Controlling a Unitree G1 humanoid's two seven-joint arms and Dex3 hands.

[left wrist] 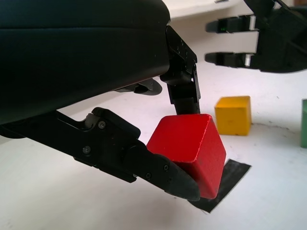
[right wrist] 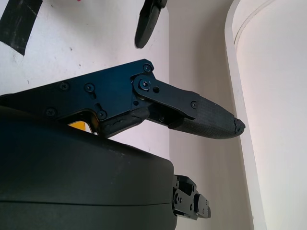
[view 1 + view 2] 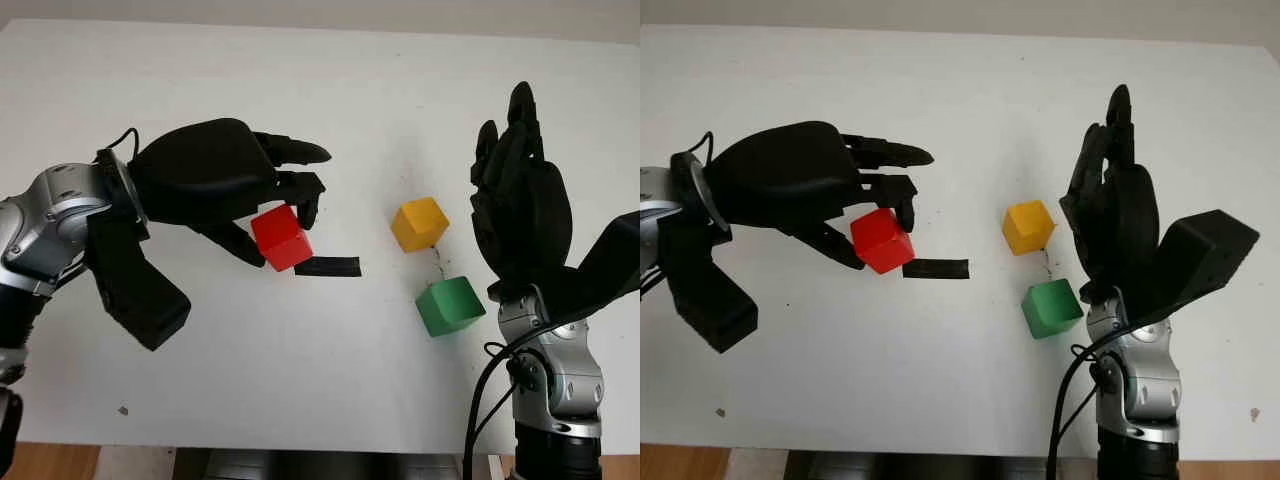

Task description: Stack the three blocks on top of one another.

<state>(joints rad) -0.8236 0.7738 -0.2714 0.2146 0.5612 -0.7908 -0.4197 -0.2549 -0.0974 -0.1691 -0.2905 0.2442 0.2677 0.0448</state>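
White table (image 3: 300, 380), left robot hand (image 3: 262, 203) pinching red block (image 3: 281, 237), right robot hand (image 3: 518, 205) open beside yellow block (image 3: 419, 223)

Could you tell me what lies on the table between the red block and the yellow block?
A strip of black tape lies beside the red block in the left hand; beyond it, bare table reaches the yellow block, seen in both eye views.

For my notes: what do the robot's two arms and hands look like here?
Both hands, left hand and right hand, have glossy black shells and black jointed fingers fixed with small screws. Behind each sits a silver metal wrist segment with black trim. Black cables loop beside the right wrist.
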